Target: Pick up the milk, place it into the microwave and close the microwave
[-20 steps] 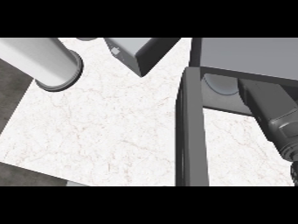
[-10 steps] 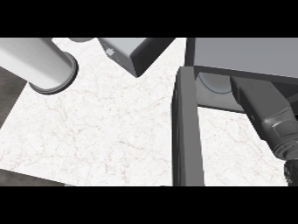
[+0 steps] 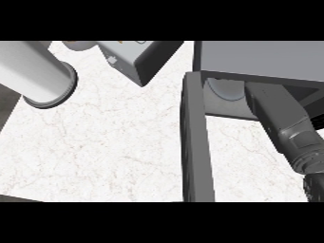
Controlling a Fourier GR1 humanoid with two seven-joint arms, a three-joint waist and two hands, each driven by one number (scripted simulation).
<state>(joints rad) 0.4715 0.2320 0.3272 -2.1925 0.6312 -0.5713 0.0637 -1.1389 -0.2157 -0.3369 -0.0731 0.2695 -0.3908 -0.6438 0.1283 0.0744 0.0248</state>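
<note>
I think this is the putting-in step. The right arm (image 3: 280, 111) reaches into the open microwave (image 3: 262, 59), far right. The right hand is hidden, so I cannot tell what it holds. A pale round shape (image 3: 224, 89) inside is the turntable plate. Next: let go, then shut the door (image 3: 195, 142).

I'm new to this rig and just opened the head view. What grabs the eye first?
The microwave at the upper right, its open door edge-on down the middle, with the right forearm stretched into it. Next, a big pale cylinder at the upper left and a pale box at top centre.
</note>
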